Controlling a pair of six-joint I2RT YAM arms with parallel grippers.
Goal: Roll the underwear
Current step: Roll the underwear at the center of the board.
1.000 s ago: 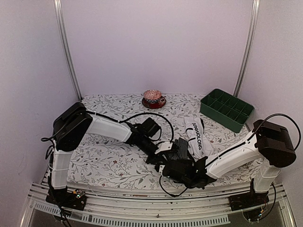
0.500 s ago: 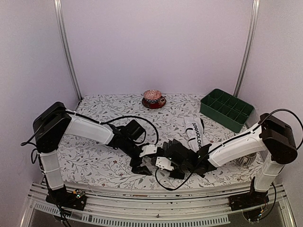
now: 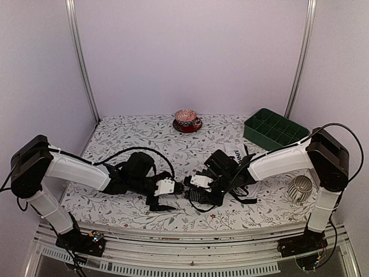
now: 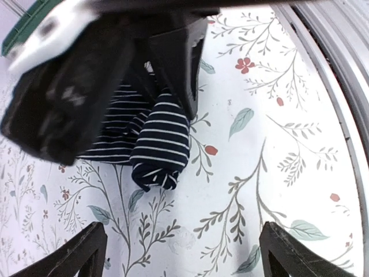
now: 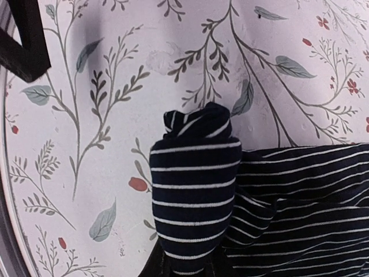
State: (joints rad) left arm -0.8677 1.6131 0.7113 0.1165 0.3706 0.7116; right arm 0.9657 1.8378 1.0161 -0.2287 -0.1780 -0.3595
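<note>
Cloth fills the lower half of the right wrist view: striped brief (image 5: 196,190), one end bunched into a loose roll at centre, the rest spread flat to the lower right on the flower-printed table (image 5: 115,69). Right gripper (image 5: 183,270) barely shows at the bottom edge, pinched on the roll's near end. Left wrist view: left gripper (image 4: 181,245) has its fingers (image 4: 86,251) spread wide at the bottom corners with nothing between them, and striped brief droops in soft folds at upper centre under the blurred right gripper. Overhead view: both grippers sit close beside each other at bottom centre; white brief (image 3: 237,151) lies just behind the right arm, partly hidden. Both pieces look light, limp and quick to unroll, so the best hold is probably across the roll itself, squeezing every layer.
</note>
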